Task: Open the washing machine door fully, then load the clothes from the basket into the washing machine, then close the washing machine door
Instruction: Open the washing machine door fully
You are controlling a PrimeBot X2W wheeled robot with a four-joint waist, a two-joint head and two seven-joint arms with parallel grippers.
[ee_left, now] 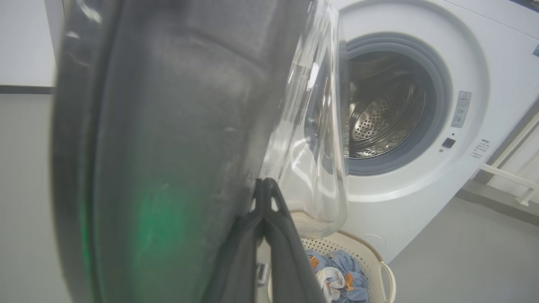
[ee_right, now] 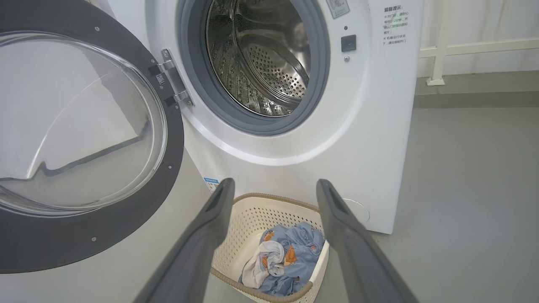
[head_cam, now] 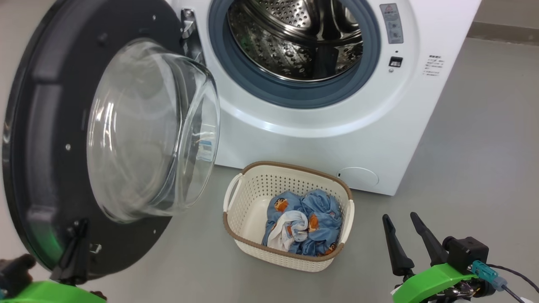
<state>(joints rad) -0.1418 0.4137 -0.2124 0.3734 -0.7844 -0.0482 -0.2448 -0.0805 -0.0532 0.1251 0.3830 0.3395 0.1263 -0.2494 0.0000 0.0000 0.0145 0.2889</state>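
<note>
The washing machine (head_cam: 337,139) stands with its steel drum (head_cam: 294,38) exposed. Its door (head_cam: 46,126) is swung out to the left, the glass bowl (head_cam: 151,126) bulging toward the opening. My left gripper (head_cam: 80,225) is shut and empty, its tips (ee_left: 265,185) resting against the inner face of the door's black ring (ee_left: 168,126) near the lower edge. On the floor before the machine sits the basket (head_cam: 252,198), holding the clothes (head_cam: 307,223): blue printed fabric and a white piece. My right gripper (head_cam: 400,219) hangs open to the basket's right; its fingers (ee_right: 219,206) frame the basket (ee_right: 273,198) and clothes (ee_right: 290,256).
Grey floor (head_cam: 476,147) stretches to the machine's right. A wall baseboard (head_cam: 501,31) runs behind it, and a white rail (ee_right: 463,46) stands along the wall. The open door takes up the space left of the basket.
</note>
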